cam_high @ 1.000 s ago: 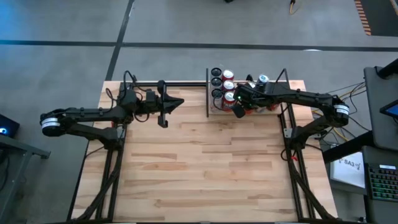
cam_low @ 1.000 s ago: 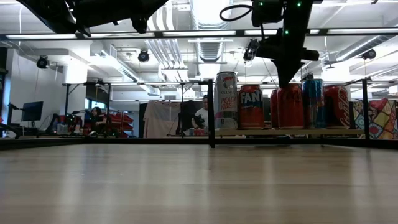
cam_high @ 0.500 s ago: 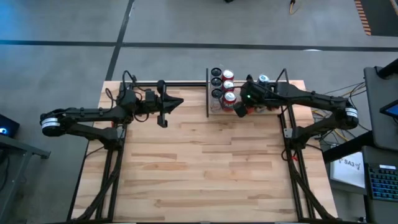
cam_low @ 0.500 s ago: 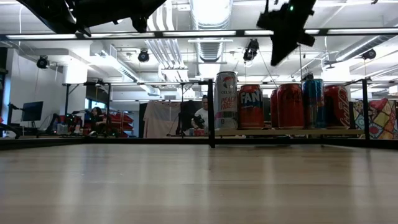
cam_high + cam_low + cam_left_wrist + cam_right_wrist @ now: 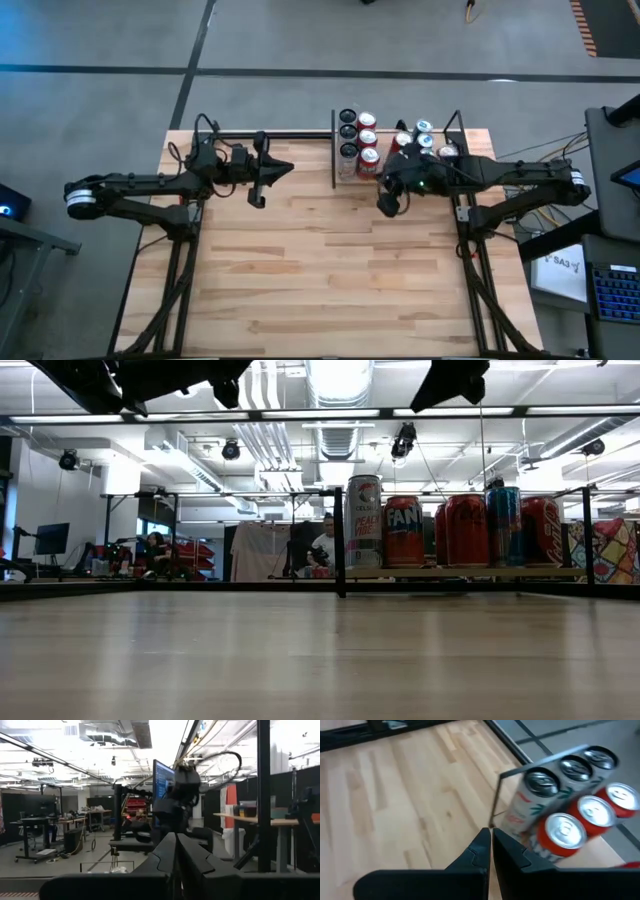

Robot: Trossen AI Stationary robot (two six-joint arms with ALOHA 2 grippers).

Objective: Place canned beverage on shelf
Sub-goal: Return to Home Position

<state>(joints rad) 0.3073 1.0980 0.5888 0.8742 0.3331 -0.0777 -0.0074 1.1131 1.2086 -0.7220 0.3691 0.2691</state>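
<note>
Several beverage cans stand upright on the shelf, a light-wood board with black rods at the table's far edge. In the low view they stand in a row. No can is held. My right gripper hangs shut above the bare tabletop, just on the near side of the shelf, slanting down; in its wrist view the shut fingers point past the shelf's near left post, with the cans to one side. My left gripper hovers shut to the left of the shelf; its fingers point about level toward the right arm.
A black rail runs along the table's far edge to the left of the shelf. The wooden tabletop spreads wide toward the near edge. Cables and a keyboard lie off the table's right side.
My right gripper, shut throughout, has risen from just above the red cans on the shelf and drawn back toward the table's near edge, rolling and tipping as it went. It now hangs over the tabletop in front of the shelf. The cans have kept still.
</note>
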